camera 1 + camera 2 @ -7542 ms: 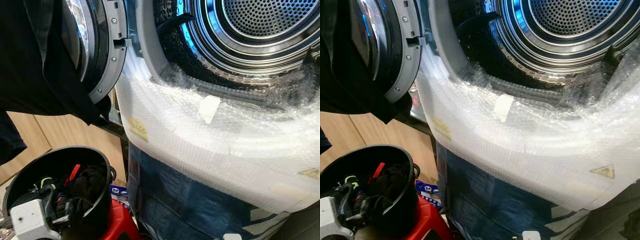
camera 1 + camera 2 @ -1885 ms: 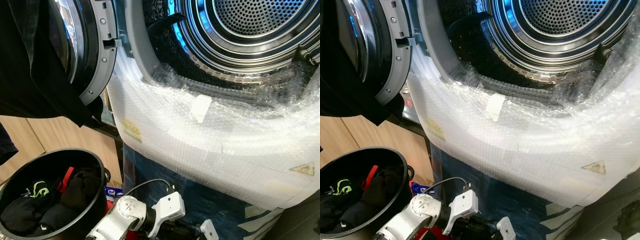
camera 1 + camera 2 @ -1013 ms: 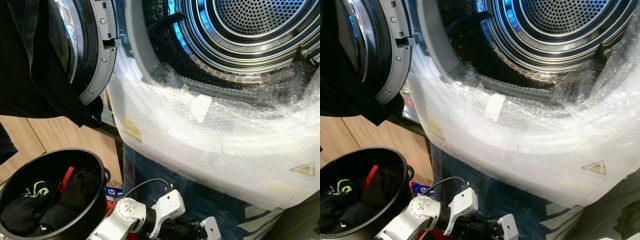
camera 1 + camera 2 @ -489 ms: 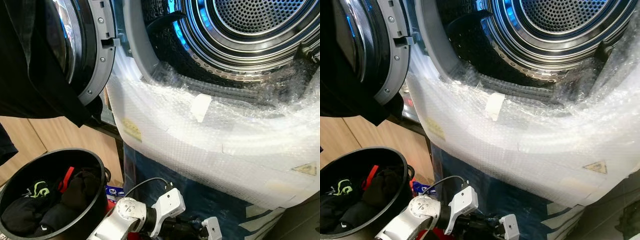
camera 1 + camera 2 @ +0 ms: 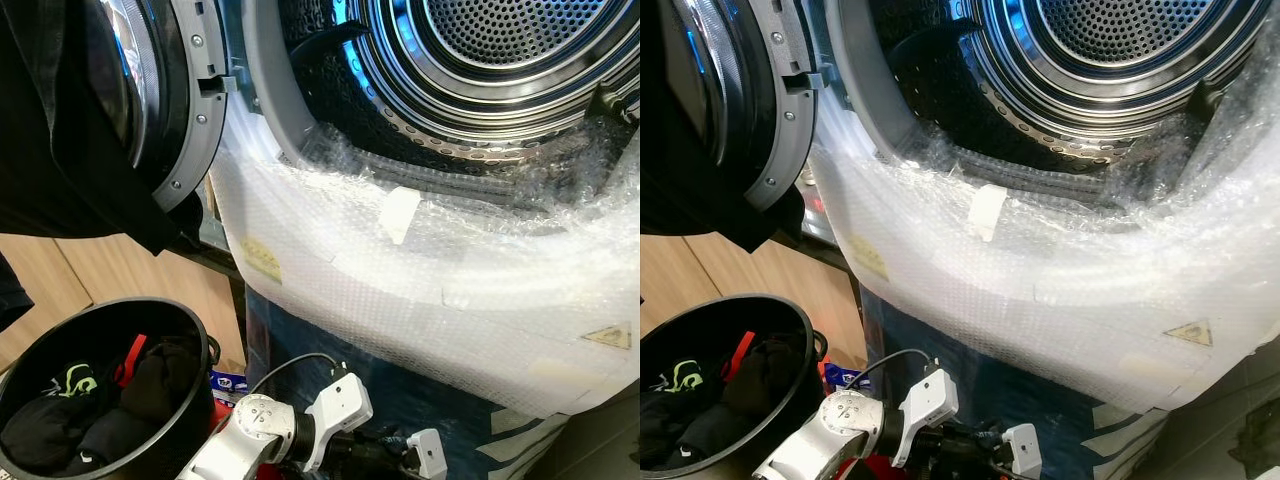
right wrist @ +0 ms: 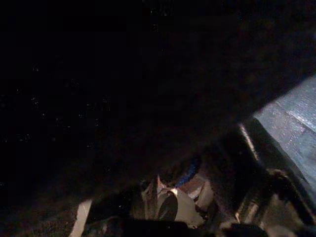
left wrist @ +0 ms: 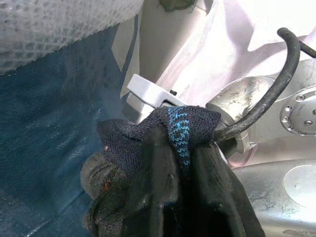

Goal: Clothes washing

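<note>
Below the bubble-wrapped washer drum (image 5: 480, 60), I am watching my left gripper (image 7: 182, 163) pinching a dark knit sock (image 7: 148, 133) with a blue-stitched band.

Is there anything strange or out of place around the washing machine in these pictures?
Yes. The washing machine's front is wrapped in bubble wrap right up to the drum opening, as if not fully unpacked. A black garment hangs over the open door. The left gripper, low by the black bucket, pinches a dark sock.
</note>
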### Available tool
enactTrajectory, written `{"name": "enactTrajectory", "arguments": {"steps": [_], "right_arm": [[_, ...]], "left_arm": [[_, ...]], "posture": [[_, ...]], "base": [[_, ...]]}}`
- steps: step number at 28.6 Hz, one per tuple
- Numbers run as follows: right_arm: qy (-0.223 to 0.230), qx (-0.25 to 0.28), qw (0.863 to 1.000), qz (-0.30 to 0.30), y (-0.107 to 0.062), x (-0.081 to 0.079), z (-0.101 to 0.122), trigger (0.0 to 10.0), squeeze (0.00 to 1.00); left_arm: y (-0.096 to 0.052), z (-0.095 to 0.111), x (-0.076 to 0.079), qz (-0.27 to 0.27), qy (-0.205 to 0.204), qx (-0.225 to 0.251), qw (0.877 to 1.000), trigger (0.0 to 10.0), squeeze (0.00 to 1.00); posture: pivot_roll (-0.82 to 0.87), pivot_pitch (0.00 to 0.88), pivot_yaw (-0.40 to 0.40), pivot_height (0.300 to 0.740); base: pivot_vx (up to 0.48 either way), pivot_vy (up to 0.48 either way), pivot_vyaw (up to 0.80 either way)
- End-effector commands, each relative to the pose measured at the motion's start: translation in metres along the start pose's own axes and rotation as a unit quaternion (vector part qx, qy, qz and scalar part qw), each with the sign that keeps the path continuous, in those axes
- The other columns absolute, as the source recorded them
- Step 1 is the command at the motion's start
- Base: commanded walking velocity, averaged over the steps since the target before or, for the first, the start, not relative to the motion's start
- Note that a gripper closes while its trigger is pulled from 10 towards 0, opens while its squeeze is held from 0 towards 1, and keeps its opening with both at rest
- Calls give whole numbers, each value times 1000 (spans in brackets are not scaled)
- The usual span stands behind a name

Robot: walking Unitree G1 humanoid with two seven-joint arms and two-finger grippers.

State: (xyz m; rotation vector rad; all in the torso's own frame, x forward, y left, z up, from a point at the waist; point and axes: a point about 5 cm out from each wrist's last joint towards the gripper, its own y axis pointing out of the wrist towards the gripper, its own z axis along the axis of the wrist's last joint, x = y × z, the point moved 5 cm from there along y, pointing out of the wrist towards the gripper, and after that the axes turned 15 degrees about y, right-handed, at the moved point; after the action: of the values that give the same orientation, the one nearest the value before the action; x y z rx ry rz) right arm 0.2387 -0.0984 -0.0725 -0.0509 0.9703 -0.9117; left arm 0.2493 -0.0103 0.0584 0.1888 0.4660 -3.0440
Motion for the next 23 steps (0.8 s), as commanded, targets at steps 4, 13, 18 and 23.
{"name": "enactTrajectory", "arguments": {"steps": [4, 13, 18, 23], "right_arm": [[1, 24, 1000, 7, 4, -5, 11, 0, 0], [-12, 19, 1000, 9, 4, -5, 12, 0, 0], [-14, 17, 1000, 8, 3, -4, 11, 0, 0], [-21, 19, 1000, -1, 4, -3, 11, 0, 0]], "left_arm": [[-2, 5, 0, 5, -9, 12, 1000, 10000, 0], [-9, -2, -2, 36, -30, 2, 999, 10000, 0], [-15, -7, -2, 45, -30, -8, 999, 10000, 0], [-20, -10, -4, 63, -35, -13, 997, 10000, 0]], "posture": [[-26, 0, 37, 740], [-16, 0, 31, 740], [1, 0, 28, 740], [12, 0, 31, 740]], "base": [[0, 0, 0], [0, 0, 0], [0, 0, 0], [0, 0, 0]]}}
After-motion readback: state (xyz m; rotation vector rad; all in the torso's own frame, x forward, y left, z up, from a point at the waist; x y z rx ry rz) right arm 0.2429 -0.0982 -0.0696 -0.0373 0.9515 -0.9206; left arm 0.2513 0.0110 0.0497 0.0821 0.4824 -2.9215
